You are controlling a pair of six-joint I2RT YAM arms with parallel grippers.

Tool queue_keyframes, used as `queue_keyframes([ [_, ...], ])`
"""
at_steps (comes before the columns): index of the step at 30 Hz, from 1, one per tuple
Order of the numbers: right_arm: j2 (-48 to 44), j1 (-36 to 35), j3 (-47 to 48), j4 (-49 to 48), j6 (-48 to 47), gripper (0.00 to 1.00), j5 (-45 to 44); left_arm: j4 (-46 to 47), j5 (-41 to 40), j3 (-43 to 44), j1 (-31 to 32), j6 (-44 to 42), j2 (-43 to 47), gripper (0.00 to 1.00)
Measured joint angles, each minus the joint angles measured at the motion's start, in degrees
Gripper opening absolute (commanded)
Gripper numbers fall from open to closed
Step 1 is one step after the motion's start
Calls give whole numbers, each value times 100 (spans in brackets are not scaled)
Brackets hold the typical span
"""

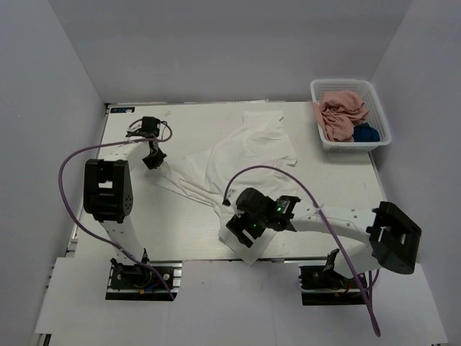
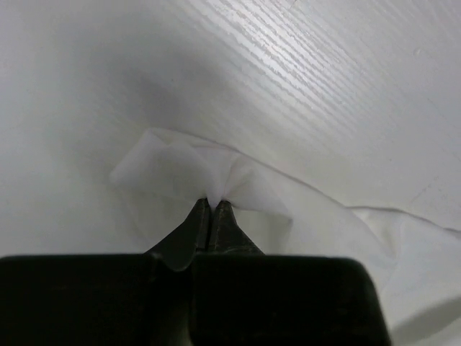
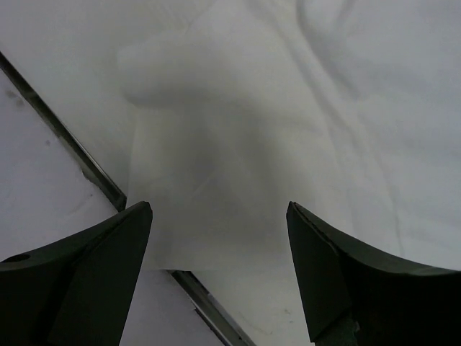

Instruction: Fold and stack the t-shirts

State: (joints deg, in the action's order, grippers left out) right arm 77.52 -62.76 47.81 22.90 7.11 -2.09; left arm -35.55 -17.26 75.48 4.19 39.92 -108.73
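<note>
White t-shirt (image 1: 245, 148): lies rumpled across the middle of the desk (image 1: 331, 184), its near end reaching over the front edge
Left hand (image 2: 214, 204): fingers pressed together, pinching a fold of the white cloth at its left side (the fabric puckers at the tips)
Right hand (image 3: 220, 209): fingers spread wide above the shirt's near end, by the desk edge; whether they touch it cannot be told
Pink t-shirt (image 1: 338, 112): crumpled in the basket (image 1: 346, 83), far right corner
Navy t-shirt (image 1: 366, 133): beside the pink one, same basket
</note>
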Motion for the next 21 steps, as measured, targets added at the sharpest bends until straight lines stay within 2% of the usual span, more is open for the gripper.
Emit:
queue_keyframes([
  [3,334,-363,-85,140,66,81,-13,20,-4,-306,0,0,507,0],
  [9,356,-964,-437,284,372,81,-87,184,-28,-715,0,-28,1561,0],
  [13,540,-1187,-463,297,699,81,-409,264,-28,-861,7,-61,1919,0],
  [14,610,-1217,-446,271,769,78,-466,278,-28,-879,7,-74,1963,0],
  [16,636,-1261,-442,210,876,65,-544,304,-26,-920,7,-98,2039,0],
  [18,713,-1316,-387,177,1036,41,-673,304,-26,-942,7,-114,2090,0],
  [19,811,-1340,-328,160,1110,0,-844,304,-28,-944,7,-116,2107,0],
  [21,973,-1366,-151,170,1362,0,-1246,315,-22,-955,7,-140,2144,0],
])
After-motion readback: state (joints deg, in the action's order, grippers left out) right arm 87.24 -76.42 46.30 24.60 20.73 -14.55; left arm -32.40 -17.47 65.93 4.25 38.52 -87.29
